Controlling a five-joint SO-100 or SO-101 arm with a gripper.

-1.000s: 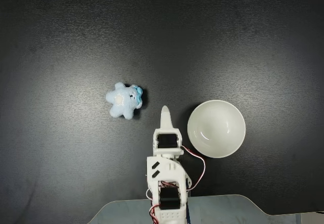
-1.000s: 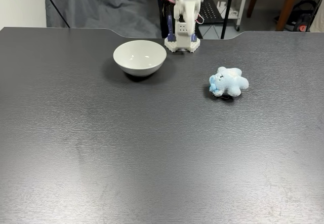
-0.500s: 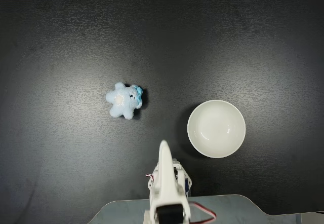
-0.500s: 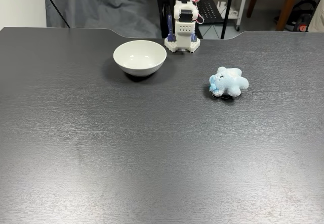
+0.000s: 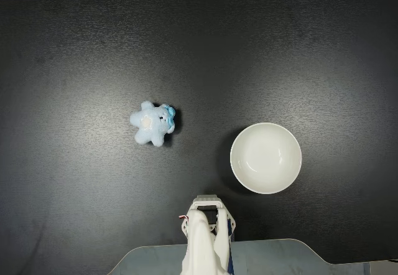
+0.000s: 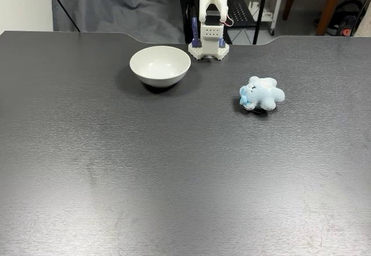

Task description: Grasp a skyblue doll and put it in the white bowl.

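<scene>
- Arm (image 5: pixel 205 241) seen raised upright over its base (image 6: pixel 208 46) at the bottom edge of a fixed view looking down, and at the far table edge in a fixed view from the front.
- Gripper not told apart from the rest of the white arm in either fixed view; opening state impossible to tell.
- Arm's upper part cut off by the top edge in the front fixed view (image 6: pixel 210 1).
- Skyblue doll (image 5: pixel 153 123) lay flat on the dark table (image 5: pixel 81 51), well apart from the arm: up and to the left of it in the top-down fixed view, nearer the camera and to the right of the base in the front fixed view (image 6: pixel 262 94).
- Doll's brighter turquoise bit faced right in the top-down view and left in the front view; whitish patch turned upward.
- White bowl (image 5: pixel 266 158) stood upright on the table, near the arm: up and to the right of it in the top-down view, just to the left of the base in the front view (image 6: pixel 160 65).
- Bowl interior seen bare and glossy.
- Doll and bowl well apart, not touching; arm touching neither.
- Grey cloth (image 6: pixel 110 7) draped behind the table, to the left of the arm in the front view.
</scene>
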